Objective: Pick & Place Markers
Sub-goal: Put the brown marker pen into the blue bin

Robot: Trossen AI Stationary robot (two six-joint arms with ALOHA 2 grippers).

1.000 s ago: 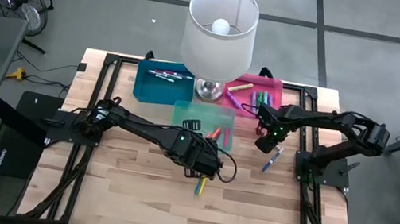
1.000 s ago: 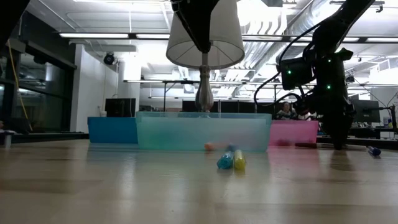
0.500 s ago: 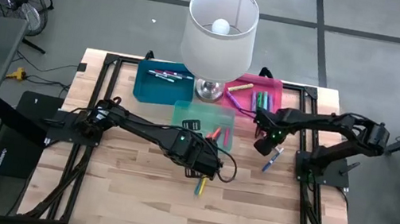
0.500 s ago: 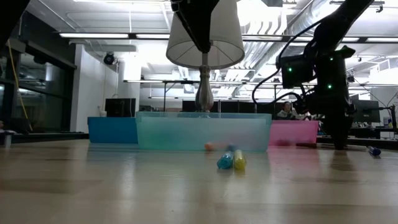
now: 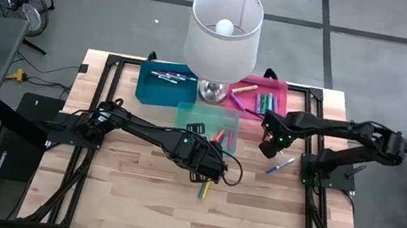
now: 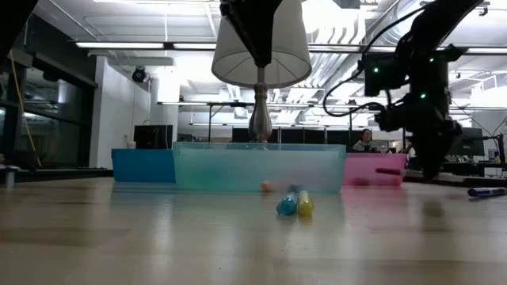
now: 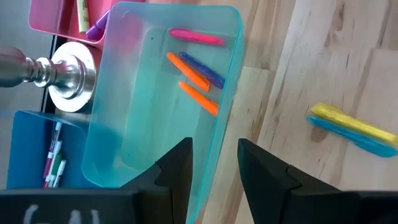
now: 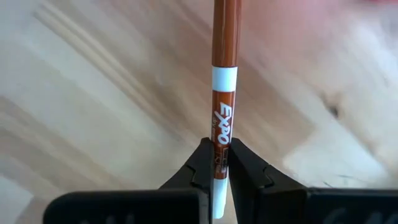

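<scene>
A red-brown marker [image 8: 223,74] hangs level just above the table, with my right gripper [image 8: 216,149] shut on it, right of the teal bin [image 5: 206,121]. A blue marker [image 5: 279,165] lies flat on the wood close by. My left gripper [image 7: 214,168] stands open high above the teal bin's near wall and touches nothing. That bin holds orange, pink and purple markers [image 7: 196,78]. A yellow marker and a blue one [image 5: 204,189] lie side by side on the table near the left gripper. My right gripper pinches the red-brown marker's barrel [image 8: 219,134] between its two fingers, close to its white end [image 8: 217,205]. The fingers point down from above. The marker sits level in the low view [image 6: 388,170], lifted clear of the table.
A lamp [image 5: 225,31] with a white shade stands at the back middle, behind the teal bin. A blue bin [image 5: 165,85] and a pink bin [image 5: 259,97], each with markers in it, flank the lamp's base. Bare wood lies toward the near edge.
My right gripper has risen with the red-brown marker, which lay on the table and now hangs clear of it. The blue marker beside it has turned a little on the wood.
</scene>
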